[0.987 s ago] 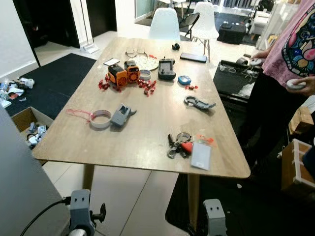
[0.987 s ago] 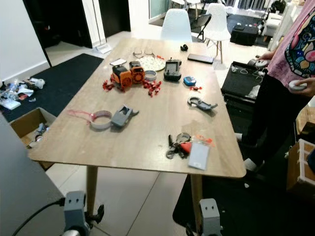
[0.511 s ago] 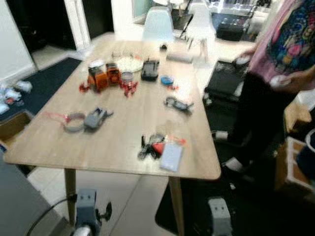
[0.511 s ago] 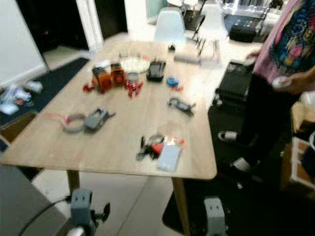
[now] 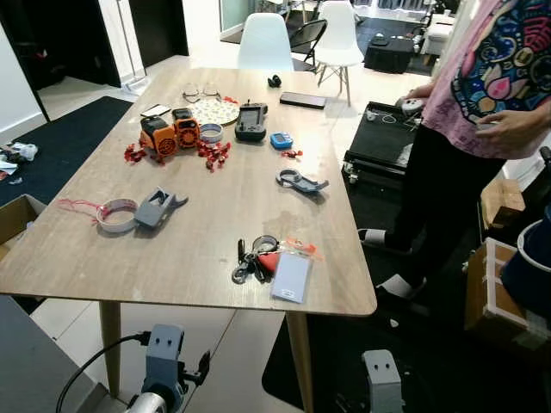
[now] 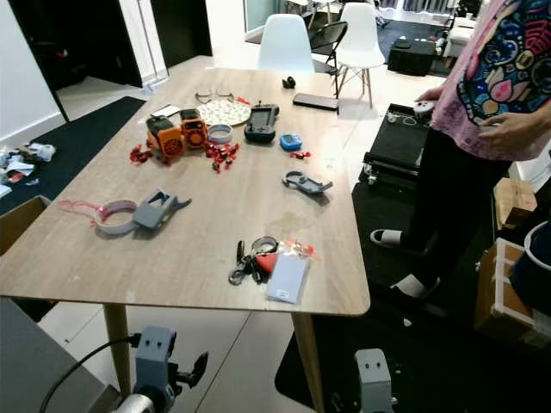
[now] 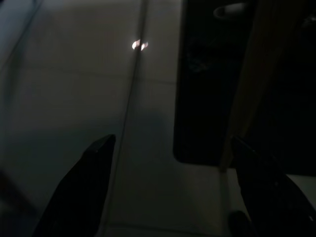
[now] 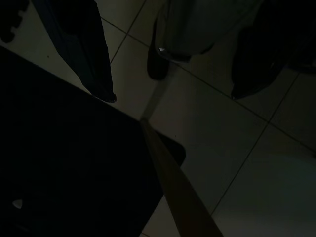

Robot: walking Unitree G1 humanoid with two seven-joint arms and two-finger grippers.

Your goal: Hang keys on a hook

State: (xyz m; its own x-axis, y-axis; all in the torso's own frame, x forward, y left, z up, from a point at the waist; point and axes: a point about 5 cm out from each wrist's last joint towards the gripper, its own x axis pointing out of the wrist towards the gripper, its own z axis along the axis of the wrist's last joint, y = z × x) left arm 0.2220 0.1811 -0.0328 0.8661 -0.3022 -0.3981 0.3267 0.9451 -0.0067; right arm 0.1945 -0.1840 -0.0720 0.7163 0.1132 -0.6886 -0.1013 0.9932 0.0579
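The bunch of keys (image 5: 255,260) with a red fob lies near the front edge of the wooden table (image 5: 189,232). A pale blue card tag (image 5: 291,277) lies against it. Both arms hang low in front of the table, the left wrist (image 5: 164,361) and the right wrist (image 5: 383,379) at the bottom of the head view. My left gripper (image 7: 173,163) is open over dim floor tiles beside a table leg (image 7: 247,74). My right gripper (image 8: 175,89) is open too, over tiles and a dark mat, and holds nothing.
On the table lie a grey clip (image 5: 301,181), a tape roll with a grey tool (image 5: 138,211), orange gadgets (image 5: 170,131), red bits, a controller (image 5: 250,120) and a phone. A person (image 5: 486,95) stands at the right. White chairs (image 5: 265,41) stand behind. Boxes (image 5: 499,292) crowd the right.
The camera has swung and come into focus, so the table sits further left in the picture. Nothing on the table has moved. Both arms still hang low.
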